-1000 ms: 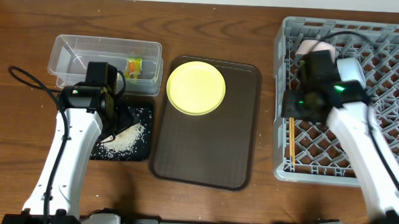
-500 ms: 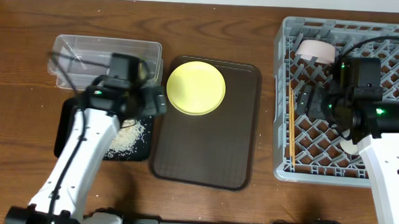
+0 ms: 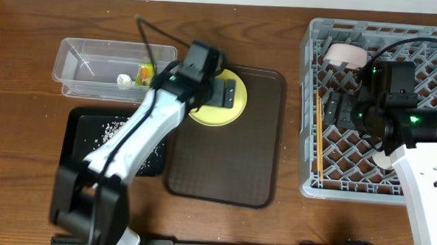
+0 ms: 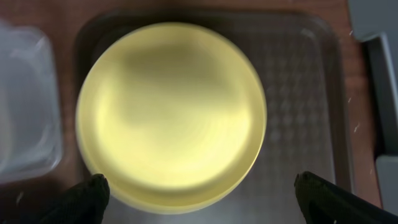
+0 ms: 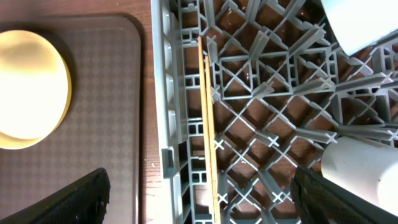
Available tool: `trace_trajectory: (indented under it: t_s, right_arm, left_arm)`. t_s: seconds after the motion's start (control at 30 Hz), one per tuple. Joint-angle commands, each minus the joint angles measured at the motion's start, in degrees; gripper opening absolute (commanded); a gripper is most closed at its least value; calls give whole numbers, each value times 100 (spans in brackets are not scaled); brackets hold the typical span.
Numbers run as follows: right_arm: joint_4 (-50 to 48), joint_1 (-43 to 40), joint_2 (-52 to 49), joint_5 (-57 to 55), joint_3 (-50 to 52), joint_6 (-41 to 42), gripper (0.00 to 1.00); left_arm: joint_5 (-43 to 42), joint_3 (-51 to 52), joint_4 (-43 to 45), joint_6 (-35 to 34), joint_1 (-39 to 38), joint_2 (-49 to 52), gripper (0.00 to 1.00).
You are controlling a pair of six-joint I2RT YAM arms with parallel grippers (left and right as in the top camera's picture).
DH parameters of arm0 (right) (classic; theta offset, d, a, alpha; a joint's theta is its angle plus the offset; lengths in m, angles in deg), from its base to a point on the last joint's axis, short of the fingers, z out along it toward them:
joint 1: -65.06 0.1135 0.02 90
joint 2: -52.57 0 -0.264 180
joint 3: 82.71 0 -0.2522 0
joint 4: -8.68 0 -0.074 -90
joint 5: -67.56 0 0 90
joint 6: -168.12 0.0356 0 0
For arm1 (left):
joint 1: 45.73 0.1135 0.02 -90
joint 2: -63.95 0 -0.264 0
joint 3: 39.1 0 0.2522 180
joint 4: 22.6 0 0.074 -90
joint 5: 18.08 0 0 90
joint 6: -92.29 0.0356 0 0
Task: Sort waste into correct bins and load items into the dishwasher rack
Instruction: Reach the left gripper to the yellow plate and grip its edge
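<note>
The yellow plate (image 3: 203,107) lies on the brown serving tray (image 3: 224,163). My left gripper (image 3: 223,93) hangs open over the plate. In the left wrist view the plate (image 4: 171,112) fills the frame, and the gripper (image 4: 202,205) holds nothing, with its fingertips (image 4: 87,199) spread past the plate's near edge. My right gripper (image 3: 345,109) is open and empty over the grey rack (image 3: 429,43). The chopsticks (image 5: 208,124) lie in the rack below it (image 5: 211,199). A pale bowl (image 3: 345,54) and a white cup (image 5: 357,165) sit in the rack.
The clear tub (image 3: 88,61) at the back left holds the snack wrapper (image 3: 144,75) and a white scrap (image 3: 123,80). The black tray (image 3: 80,150) in front of it holds rice crumbs (image 3: 107,129). My left arm crosses above the black tray.
My left arm swung right, from over the black tray to over the yellow plate. My right gripper drew back from the chopsticks at the rack's left edge, then stayed still.
</note>
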Motion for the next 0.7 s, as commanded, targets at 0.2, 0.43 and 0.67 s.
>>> trace_trajectory:
  t_s: [0.2,0.43,0.67]
  right_arm:
    - [52,-72,-33,26,-9,-105,91]
    - [72,-72,-33,26,-9,-103,92]
    - [66,-72,-44,24,-9,-105,91]
  left_arm:
    - [114,-649,321,76,-387,1058,98]
    - [109,-647,337,72,-636,1648,98]
    - [109,-595,223,2,-835,2000,98]
